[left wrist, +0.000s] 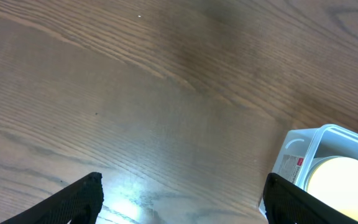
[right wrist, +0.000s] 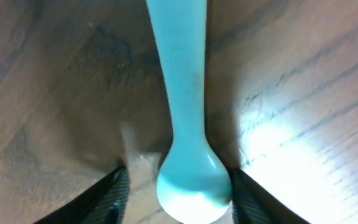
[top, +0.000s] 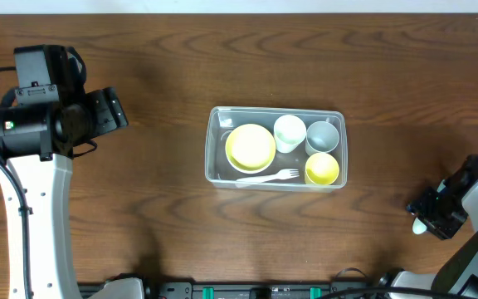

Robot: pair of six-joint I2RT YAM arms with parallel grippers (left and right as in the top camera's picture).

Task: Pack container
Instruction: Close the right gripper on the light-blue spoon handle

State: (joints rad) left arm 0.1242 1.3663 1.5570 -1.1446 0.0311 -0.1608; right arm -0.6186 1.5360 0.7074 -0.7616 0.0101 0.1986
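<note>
The clear plastic container (top: 215, 163) sits mid-table and holds a yellow bowl (top: 251, 146), a white cup (top: 289, 133), a grey cup (top: 322, 135), a yellow cup (top: 322, 169) and a white fork (top: 269, 176). Its corner (left wrist: 303, 144) shows at the right of the left wrist view. My left gripper (left wrist: 182, 190) is open and empty over bare wood, left of the container. My right gripper (right wrist: 179, 186) is low at the table's right edge, open. Its fingers straddle the bowl end of a light blue spoon (right wrist: 182, 87) lying on the wood, with a gap on the left side.
The yellow bowl (left wrist: 344, 180) fills the container's left end, well to the right of the left gripper. The right arm (top: 471, 208) sits near the table's front right corner. Bare dark wood (top: 156, 208) lies between the arms and the container.
</note>
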